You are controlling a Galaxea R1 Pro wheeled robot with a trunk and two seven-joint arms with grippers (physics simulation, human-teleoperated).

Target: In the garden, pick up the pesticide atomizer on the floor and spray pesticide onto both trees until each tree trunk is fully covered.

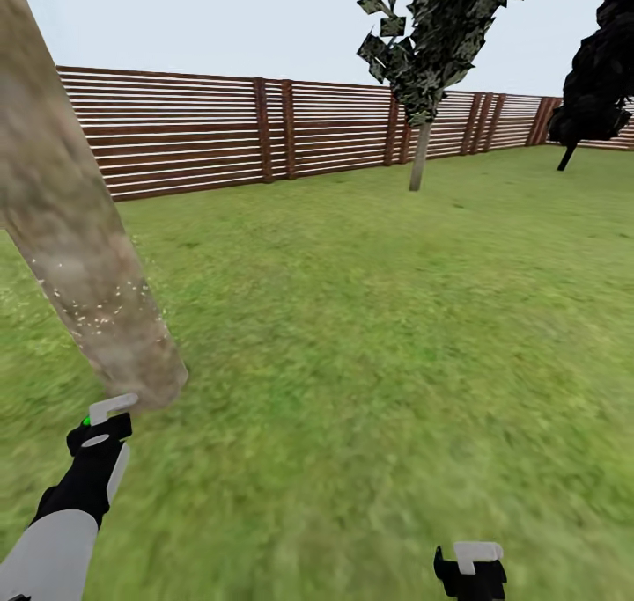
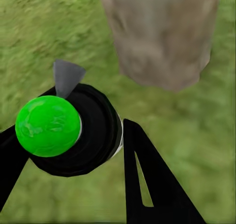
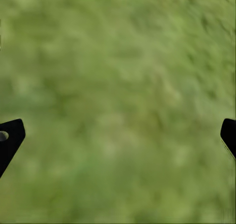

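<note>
Head view alone shows white pesticide specks (image 1: 97, 315) on the tree trunk (image 1: 79, 258); left claw (image 2: 73, 150) pinches the atomizer (image 2: 73, 130), nozzle toward the trunk base; right claw (image 3: 118, 135) spread above grass (image 3: 118, 61)

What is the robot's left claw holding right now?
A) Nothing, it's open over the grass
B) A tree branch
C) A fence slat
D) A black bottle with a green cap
D: in the left wrist view the left gripper has its fingers closed around the black atomizer with the green cap, near the tree trunk.
</note>
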